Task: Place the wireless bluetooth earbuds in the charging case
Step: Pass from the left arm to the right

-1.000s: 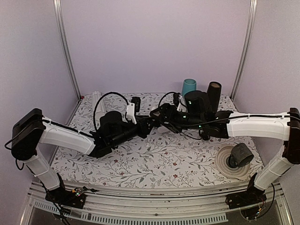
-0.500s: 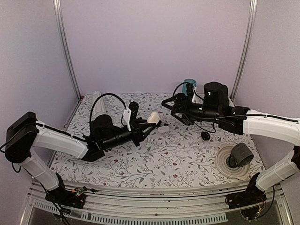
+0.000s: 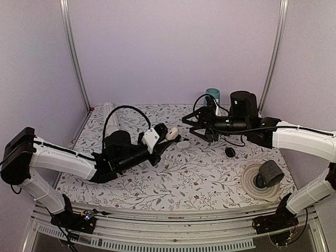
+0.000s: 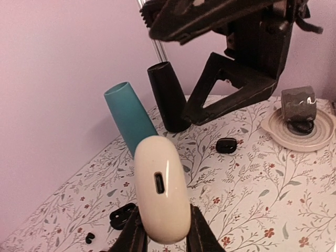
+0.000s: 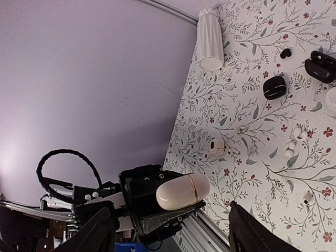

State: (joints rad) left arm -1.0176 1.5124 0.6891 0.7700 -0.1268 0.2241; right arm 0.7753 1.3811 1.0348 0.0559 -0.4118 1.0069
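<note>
One charging case (image 4: 161, 191), gripped by left hand (image 4: 165, 240)

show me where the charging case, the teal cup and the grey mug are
charging case (image 4: 163, 210): left wrist view, on its white front just below the port
teal cup (image 4: 130, 118): left wrist view, middle of its side wall
grey mug (image 4: 298, 102): left wrist view, on its grey side, above the saucer

charging case (image 4: 160, 189) sits in left tool (image 3: 164, 137), above mid-bench (image 3: 184, 178). Right tool (image 3: 193, 125) is to its right, apart. Cup (image 4: 128, 118) and cylinder (image 4: 167, 97) stand side by side, back right. Mug (image 3: 270, 173) on dish (image 3: 251, 188), front right.
</note>
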